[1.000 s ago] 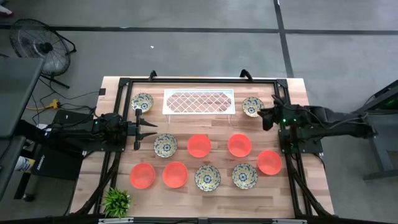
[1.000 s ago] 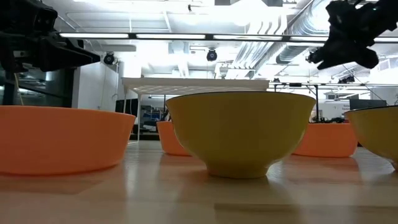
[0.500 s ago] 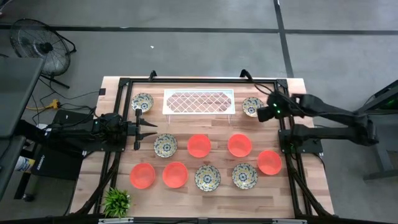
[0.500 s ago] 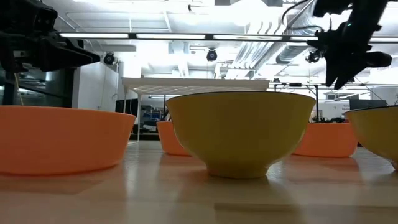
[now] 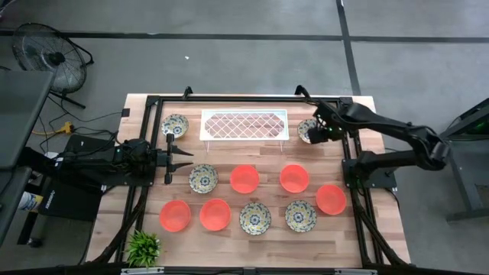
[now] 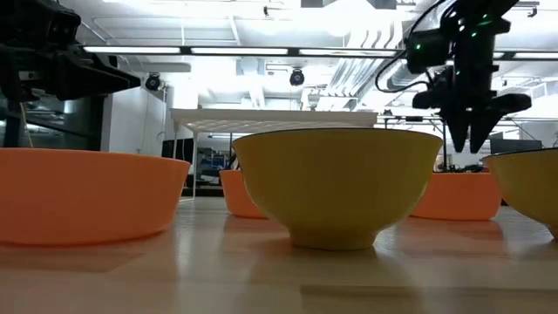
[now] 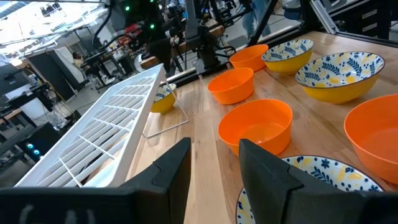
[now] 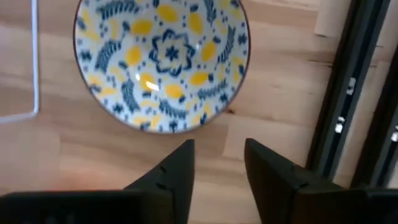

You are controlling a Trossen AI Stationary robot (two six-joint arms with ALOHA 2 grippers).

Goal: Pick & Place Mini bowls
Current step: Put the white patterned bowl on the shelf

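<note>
Ten mini bowls (image 5: 244,179) sit loose on the desk (image 5: 145,210), none on the white lattice tray (image 5: 244,124) at its far edge, so the sorting appears barely begun. The right end effector (image 5: 316,131) hangs pointing straight down over the patterned bowl (image 8: 162,62) just right of the tray, fingers parted and holding nothing. The left end effector (image 7: 214,165) waits level at the desk's left side, fingers apart and empty, beside another patterned bowl (image 5: 203,178).
</note>
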